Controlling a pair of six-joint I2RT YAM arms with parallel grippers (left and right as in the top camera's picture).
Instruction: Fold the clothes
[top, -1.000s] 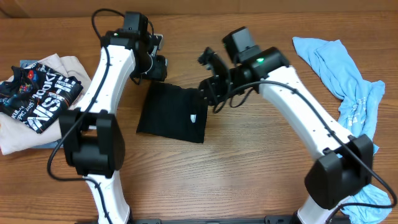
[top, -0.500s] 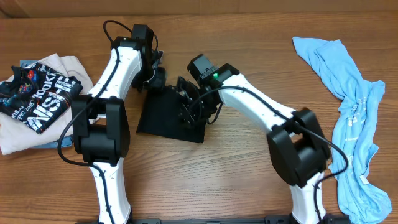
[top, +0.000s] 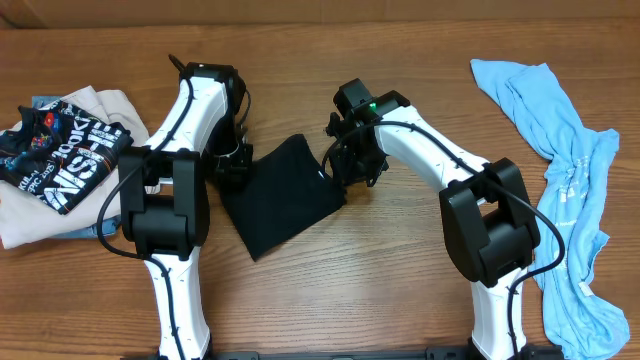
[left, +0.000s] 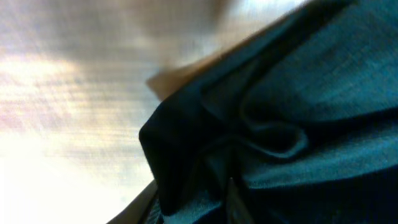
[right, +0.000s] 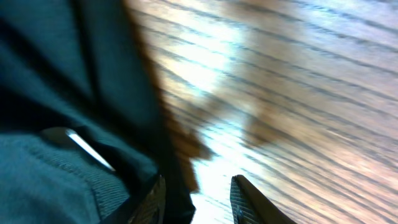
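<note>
Black garment (top: 280, 195) looks soft, light, limp, so pinch at corners or hem; right gripper (right: 198, 190) stands apart at its edge, left gripper (top: 231, 165) state cannot be told.

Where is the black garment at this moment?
In the overhead view, the black garment lies near the middle of the table, between the left end effector and the right end effector.
</note>
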